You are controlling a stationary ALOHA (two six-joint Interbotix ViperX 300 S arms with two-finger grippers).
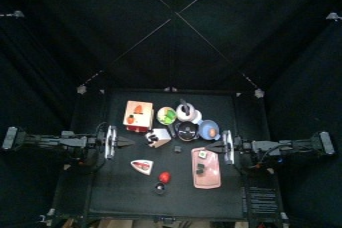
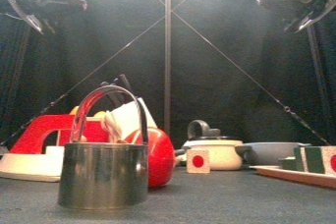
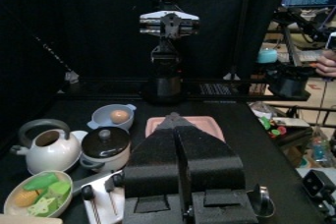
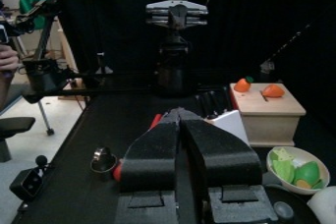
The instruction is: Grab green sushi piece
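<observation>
Two grippers — left gripper point(image 3: 184, 141) and right gripper point(image 4: 184, 135) — both clenched on nothing; one white teapot point(image 3: 50, 150), one pink tray point(image 3: 184, 124).

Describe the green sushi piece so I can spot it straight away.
Start at the pink tray on the right side of the table, as the top view shows it, towards the front edge. The green sushi piece stands on that tray. Its green dot sets it apart from the white cube with a red dot, which sits off the tray.
</observation>
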